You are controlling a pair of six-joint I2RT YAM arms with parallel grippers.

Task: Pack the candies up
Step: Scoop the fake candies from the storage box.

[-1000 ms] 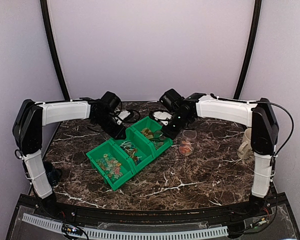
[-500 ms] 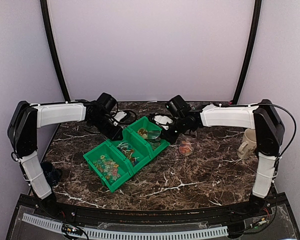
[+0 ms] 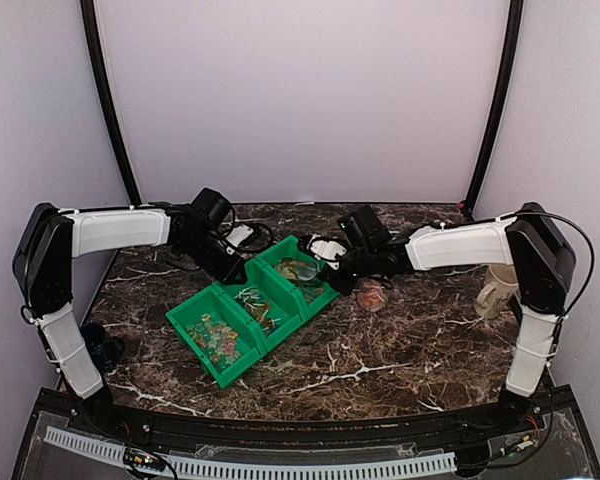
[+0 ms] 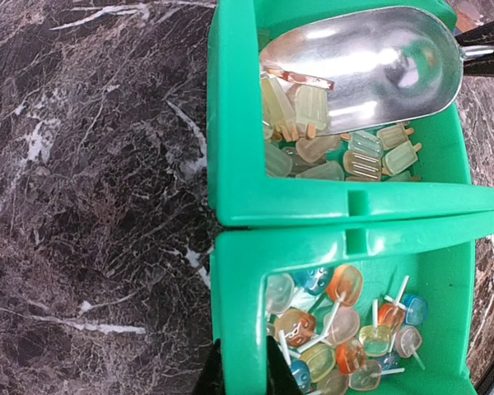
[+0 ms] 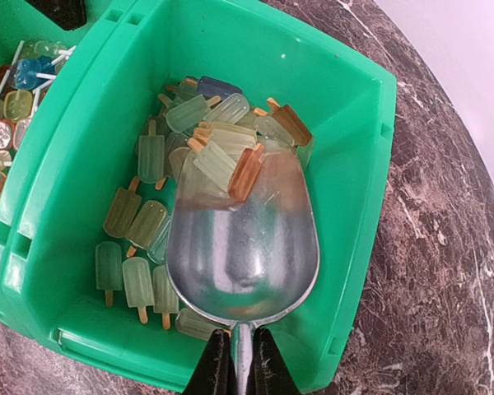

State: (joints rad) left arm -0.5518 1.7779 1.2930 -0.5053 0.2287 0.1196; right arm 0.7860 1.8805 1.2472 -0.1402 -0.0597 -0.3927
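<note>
Swung down since a second ago, sinking the scoop (image 3: 298, 268) into the far green bin (image 3: 278, 250); some orange candies (image 3: 370, 296) already in the cup (image 3: 381, 284). From left wrist: pinching the middle bin (image 4: 239, 313) wall with the left gripper (image 4: 243, 374). From right wrist: clamping the scoop handle in the right gripper (image 5: 235, 362), few candies aboard; seemingly much left to pack.

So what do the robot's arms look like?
The left arm and the right arm look the same: long white shells joined by chunky black joints. A thin black cable loops out beside the right one. The fingers are slim, flat and black.
</note>
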